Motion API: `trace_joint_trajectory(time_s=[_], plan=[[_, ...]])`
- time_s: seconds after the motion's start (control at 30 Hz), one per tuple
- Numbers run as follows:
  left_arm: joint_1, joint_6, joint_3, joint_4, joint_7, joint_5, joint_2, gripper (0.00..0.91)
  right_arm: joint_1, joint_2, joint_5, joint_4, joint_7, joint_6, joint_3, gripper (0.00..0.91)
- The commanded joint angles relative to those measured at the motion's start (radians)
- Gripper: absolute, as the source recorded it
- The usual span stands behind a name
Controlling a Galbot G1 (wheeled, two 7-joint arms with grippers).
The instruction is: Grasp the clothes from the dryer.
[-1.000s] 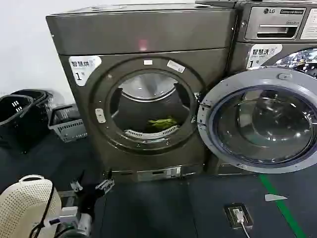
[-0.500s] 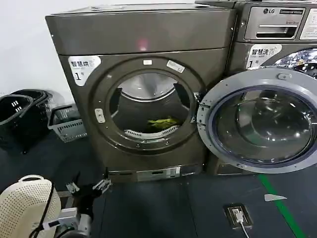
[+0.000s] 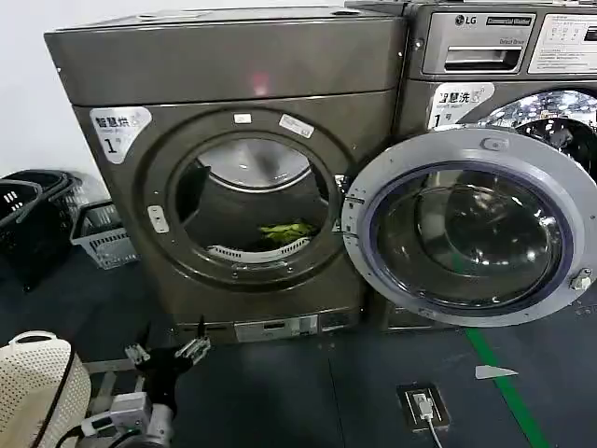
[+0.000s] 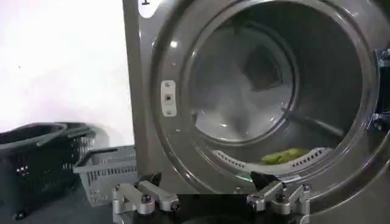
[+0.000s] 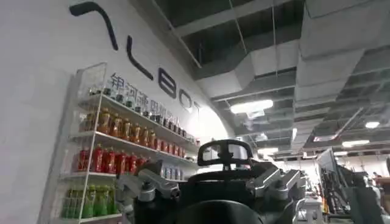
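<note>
The dryer (image 3: pixel 224 65) is the dark grey-bronze machine with a white "1" sticker. Its round glass door (image 3: pixel 466 149) is swung wide open to the right. The clothes (image 3: pixel 284 229), a small yellow-green piece of fabric, lie on the drum floor just behind the opening's lower rim. My left gripper (image 3: pixel 168 352) hangs low in front of the dryer's bottom left corner, open and empty, well short of the porthole. In the left wrist view the clothes (image 4: pixel 283 156) lie beyond my left gripper (image 4: pixel 207 182) inside the dryer (image 4: pixel 141 91). My right gripper (image 5: pixel 210 176) points up toward the ceiling, open.
Black baskets (image 3: pixel 28 210) and a grey basket (image 3: pixel 98 233) stand on the floor left of the dryer. A white perforated basket (image 3: pixel 33 387) sits by my left arm. An LG machine (image 3: pixel 494 56) stands right of the dryer, behind the open door. A floor socket (image 3: pixel 420 408) and green tape (image 3: pixel 499 387) mark the floor.
The dryer and its door have slid left in the head view as my view shifted. My left gripper has dropped slightly lower and stays open. The clothes have not moved.
</note>
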Motion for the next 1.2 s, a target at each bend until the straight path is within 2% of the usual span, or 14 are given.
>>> trace_joint_trajectory(time_s=[0.03, 0.73, 0.97, 1.2], plan=[[0.001, -0.002, 0.001, -0.001, -0.002, 0.000, 0.000, 0.907, -0.001, -0.001, 0.002, 0.001, 0.001, 0.002, 0.001, 0.907], [0.013, 0.001, 0.002, -0.020, 0.008, -0.008, 0.007, 0.907, 0.008, 0.011, 0.004, 0.020, -0.003, 0.007, -0.021, 0.907], [0.010, -0.007, 0.000, -0.033, 0.020, -0.013, -0.001, 0.907, 0.009, 0.009, 0.039, 0.027, -0.017, 0.073, -0.025, 0.907], [0.010, -0.005, 0.000, -0.050, 0.031, -0.015, -0.005, 0.907, 0.012, 0.013, 0.048, 0.034, -0.038, 0.086, -0.024, 0.907]])
